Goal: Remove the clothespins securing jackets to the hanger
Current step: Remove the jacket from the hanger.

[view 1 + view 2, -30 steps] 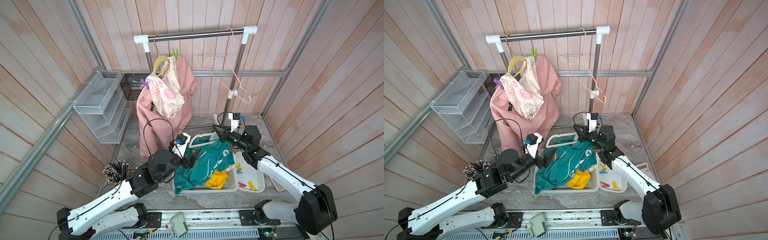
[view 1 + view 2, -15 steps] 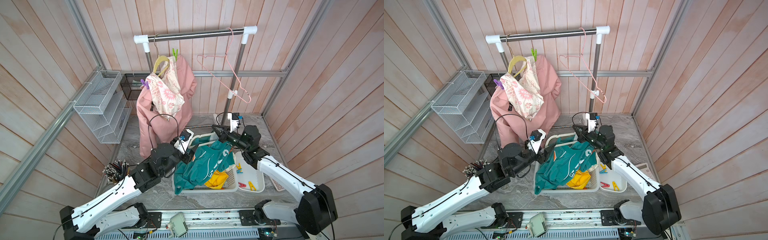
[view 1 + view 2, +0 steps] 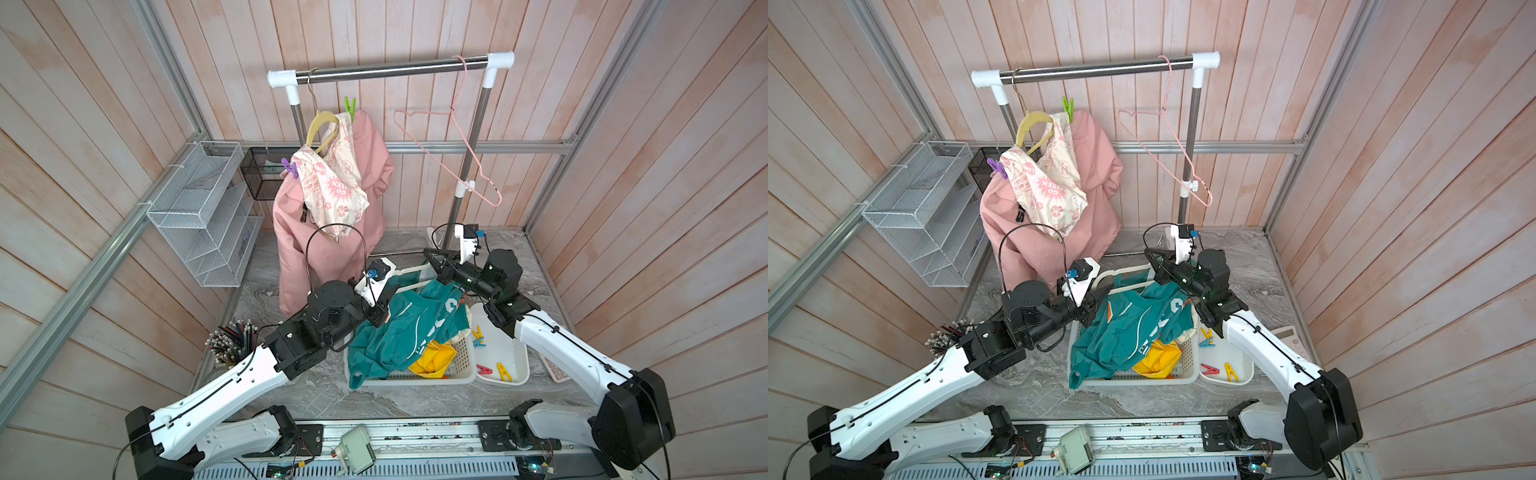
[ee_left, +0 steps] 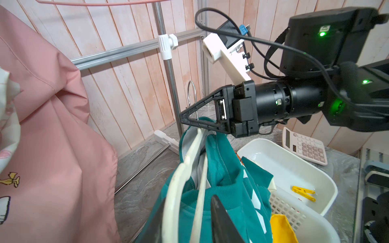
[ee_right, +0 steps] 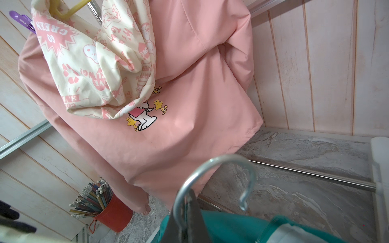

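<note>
At the left, the pink jacket (image 3: 295, 241) hangs pinned by a purple clothespin (image 3: 290, 167) and a green clothespin (image 3: 350, 106) (both not yet taken). The left gripper (image 3: 379, 312) straddles the white hanger (image 4: 190, 151), probably to steady it; whether it pinches cannot be told. The right gripper (image 4: 185, 118), pressed together on the hanger's hook, suspends the teal jacket (image 3: 399, 332) over the basket (image 3: 463, 365), beside the tray (image 3: 515, 353) of loose clothespins (image 3: 482, 369).

**Robot booth dressed as laundry corner**

Plank-panelled walls (image 3: 665, 166) braced by aluminium profiles (image 3: 519, 146) enclose a marble-look tabletop (image 3: 415, 399). A small clothes rail (image 3: 390, 70) stands at the far side and a wire rack (image 3: 199, 216) hangs on the left. It is probably a lab rig, given the mounting track (image 3: 415, 434) along the near edge.
</note>
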Robot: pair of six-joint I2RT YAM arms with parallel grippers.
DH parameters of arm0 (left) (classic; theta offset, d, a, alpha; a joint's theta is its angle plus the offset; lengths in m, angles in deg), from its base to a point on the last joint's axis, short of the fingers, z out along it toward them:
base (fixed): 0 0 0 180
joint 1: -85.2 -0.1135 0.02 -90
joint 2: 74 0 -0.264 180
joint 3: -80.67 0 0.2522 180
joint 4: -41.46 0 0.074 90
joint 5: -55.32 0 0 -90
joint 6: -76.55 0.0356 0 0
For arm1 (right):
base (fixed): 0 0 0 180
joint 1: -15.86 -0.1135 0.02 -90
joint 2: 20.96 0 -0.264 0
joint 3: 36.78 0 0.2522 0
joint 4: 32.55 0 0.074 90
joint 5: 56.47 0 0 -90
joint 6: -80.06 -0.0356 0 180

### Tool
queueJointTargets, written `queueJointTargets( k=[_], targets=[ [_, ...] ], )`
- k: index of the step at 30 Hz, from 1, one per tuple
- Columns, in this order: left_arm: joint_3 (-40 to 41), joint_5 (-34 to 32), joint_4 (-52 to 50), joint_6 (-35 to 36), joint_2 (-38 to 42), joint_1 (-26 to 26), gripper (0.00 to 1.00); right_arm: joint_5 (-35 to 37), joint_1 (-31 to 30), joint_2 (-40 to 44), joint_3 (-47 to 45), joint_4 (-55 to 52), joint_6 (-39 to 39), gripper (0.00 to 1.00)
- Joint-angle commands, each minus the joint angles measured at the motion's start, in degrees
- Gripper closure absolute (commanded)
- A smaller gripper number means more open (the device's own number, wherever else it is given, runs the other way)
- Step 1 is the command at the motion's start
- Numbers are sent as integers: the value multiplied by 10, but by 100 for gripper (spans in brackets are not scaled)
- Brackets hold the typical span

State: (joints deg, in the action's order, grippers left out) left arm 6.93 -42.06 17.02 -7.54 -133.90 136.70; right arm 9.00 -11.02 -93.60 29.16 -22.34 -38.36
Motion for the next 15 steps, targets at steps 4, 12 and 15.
queueJointTargets(
  k=[4,12,15],
  targets=[
    [-16,32,-4,-12,4,-5,91,-7,-4,6,23,15,7,100],
    [-19,45,1,-23,17,-5,100,-10,-4,3,26,16,6,89],
    [-21,42,5,-27,23,-5,100,-16,-5,8,27,16,9,70]
  ],
)
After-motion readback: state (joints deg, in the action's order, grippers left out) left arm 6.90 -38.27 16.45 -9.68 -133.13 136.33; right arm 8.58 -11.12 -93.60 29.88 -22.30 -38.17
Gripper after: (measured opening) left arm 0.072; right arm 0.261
